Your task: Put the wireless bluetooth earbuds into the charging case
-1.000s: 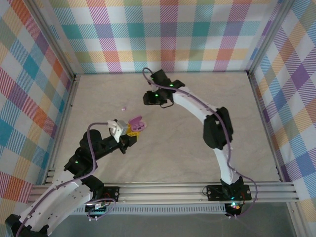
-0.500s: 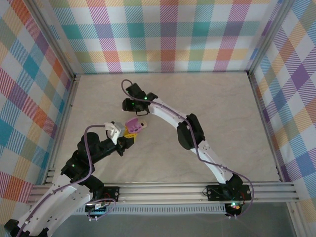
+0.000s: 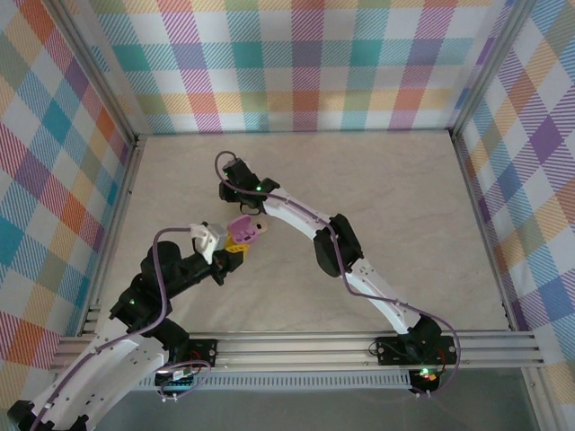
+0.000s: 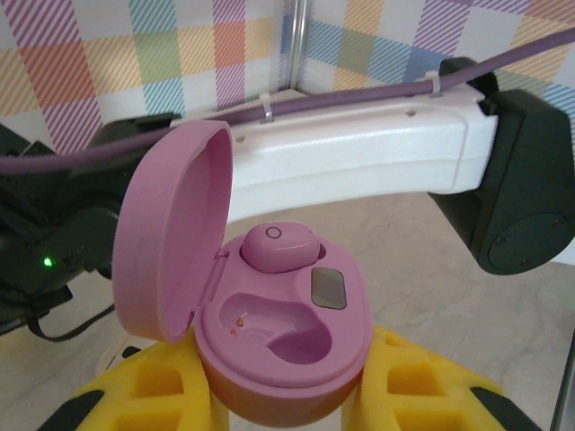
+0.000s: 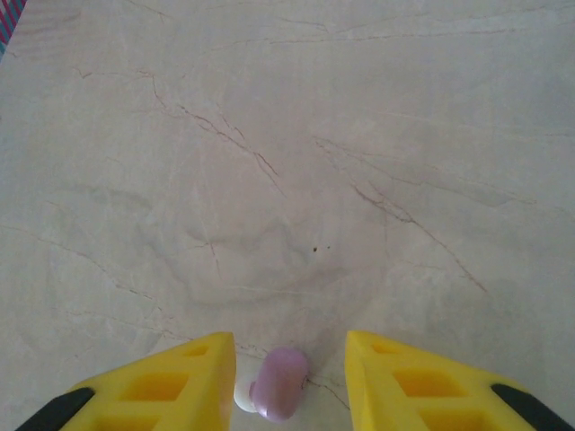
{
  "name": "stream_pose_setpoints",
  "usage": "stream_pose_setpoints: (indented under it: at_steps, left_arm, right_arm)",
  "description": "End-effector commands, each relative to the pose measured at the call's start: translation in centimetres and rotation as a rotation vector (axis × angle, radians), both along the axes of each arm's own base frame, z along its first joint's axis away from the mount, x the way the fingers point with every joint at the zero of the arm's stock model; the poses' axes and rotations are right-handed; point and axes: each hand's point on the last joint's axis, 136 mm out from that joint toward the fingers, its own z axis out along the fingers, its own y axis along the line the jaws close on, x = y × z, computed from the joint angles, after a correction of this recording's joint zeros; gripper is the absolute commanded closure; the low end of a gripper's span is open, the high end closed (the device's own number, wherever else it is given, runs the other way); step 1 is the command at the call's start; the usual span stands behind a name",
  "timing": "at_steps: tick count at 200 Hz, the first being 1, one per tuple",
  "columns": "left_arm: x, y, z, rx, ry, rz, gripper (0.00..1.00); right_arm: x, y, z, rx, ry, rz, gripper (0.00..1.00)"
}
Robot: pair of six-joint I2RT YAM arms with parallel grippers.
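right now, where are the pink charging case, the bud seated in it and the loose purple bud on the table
pink charging case (image 4: 287, 395): left wrist view, front wall of its base
seated bud (image 4: 278, 247): left wrist view, its top face
loose purple bud (image 5: 281, 383): right wrist view, middle of its body

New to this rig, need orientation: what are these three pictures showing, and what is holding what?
A left robot arm and a right robot arm, bolted side by side. The overhead picture looks down from behind them; the other two come from a camera on each wrist. The left gripper clamps a pink plastic clamshell charging case, lid open, one pink earbud seated, the other socket empty. The right gripper is open, low over the pale marbled tabletop, its jaws either side of a loose light purple bean-shaped earbud, not gripped.
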Motion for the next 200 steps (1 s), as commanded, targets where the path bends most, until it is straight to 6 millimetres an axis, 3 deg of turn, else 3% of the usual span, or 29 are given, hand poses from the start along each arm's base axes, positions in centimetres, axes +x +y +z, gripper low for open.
stream_pose_setpoints:
  at_steps: [1, 82, 135, 179, 200]
  left_arm:
    - [-0.2, 0.5, 1.3, -0.020, -0.021, 0.015, 1.00]
    - [-1.0, 0.8, 2.3, -0.055, -0.042, 0.011, 1.00]
    - [-1.6, 1.2, 2.5, -0.071, -0.048, 0.015, 1.00]
    - [-1.9, 1.8, 2.7, -0.081, -0.059, 0.032, 1.00]
    - [-1.9, 1.9, 2.6, -0.077, -0.060, 0.037, 1.00]
  right_arm:
    - [0.1, 1.3, 0.7, 0.008, -0.071, 0.019, 0.64]
    - [-0.4, 1.1, -0.1, 0.010, -0.017, 0.016, 0.70]
    - [-2.8, 0.4, -4.4, -0.099, 0.081, 0.071, 0.64]
    - [-2.7, -0.4, -4.9, -0.146, 0.070, 0.078, 0.65]
    - [-2.8, -0.5, -5.0, -0.146, 0.078, 0.080, 0.72]
